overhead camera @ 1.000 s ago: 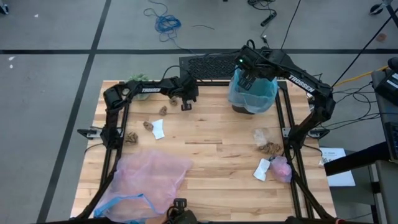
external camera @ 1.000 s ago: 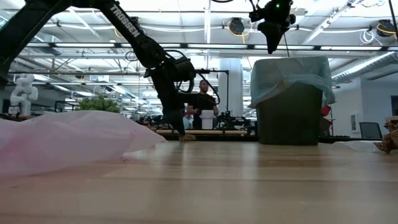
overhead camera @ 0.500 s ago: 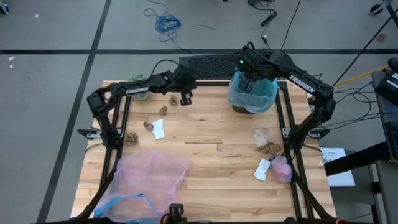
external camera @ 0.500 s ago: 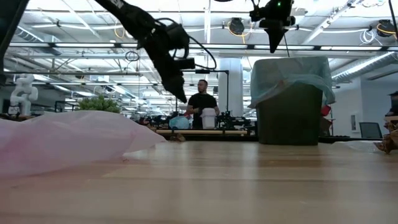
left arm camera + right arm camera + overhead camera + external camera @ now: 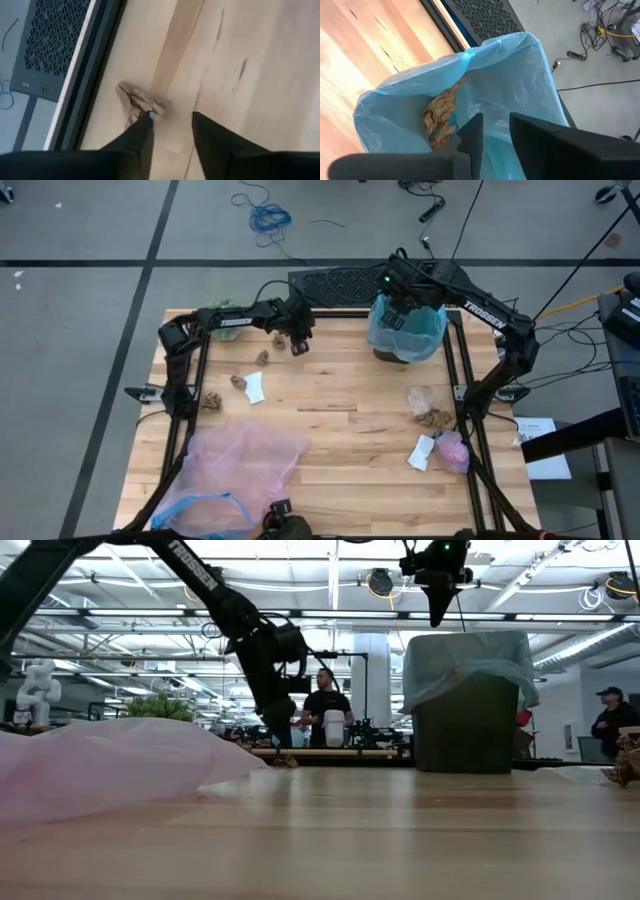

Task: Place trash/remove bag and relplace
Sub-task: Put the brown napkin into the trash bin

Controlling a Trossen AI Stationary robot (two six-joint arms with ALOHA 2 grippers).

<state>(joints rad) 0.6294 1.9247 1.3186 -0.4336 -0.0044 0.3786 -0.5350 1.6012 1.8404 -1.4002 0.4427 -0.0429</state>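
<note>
The light-blue bag (image 5: pixel 407 330) lines the brown bin (image 5: pixel 466 725) at the far right, its rim folded over the bin's top; a brown scrap (image 5: pixel 440 117) lies inside. My right gripper (image 5: pixel 496 125) hangs open over the bag's mouth with nothing between its fingers. My left gripper (image 5: pixel 172 117) stands open a little above the table at the far middle, beside a brown scrap of trash (image 5: pixel 138 101) that lies on the wood near one fingertip. More trash lies on the table: brown scraps (image 5: pixel 238 381), white paper (image 5: pixel 254 388), a pink wad (image 5: pixel 451 450).
A translucent pink bag (image 5: pixel 240 465) with a blue rim lies spread at the near left. A fuzzy green ball (image 5: pixel 222 308) sits at the far left corner. More scraps (image 5: pixel 435 418) lie near the right edge. A black grille (image 5: pixel 335 285) lies beyond the far edge. People stand in the room behind.
My left gripper has risen from just above the table beside the brown scrap, then come back down part of the way toward it. The scrap has stayed on the wood. My right gripper has kept still over the bin.
</note>
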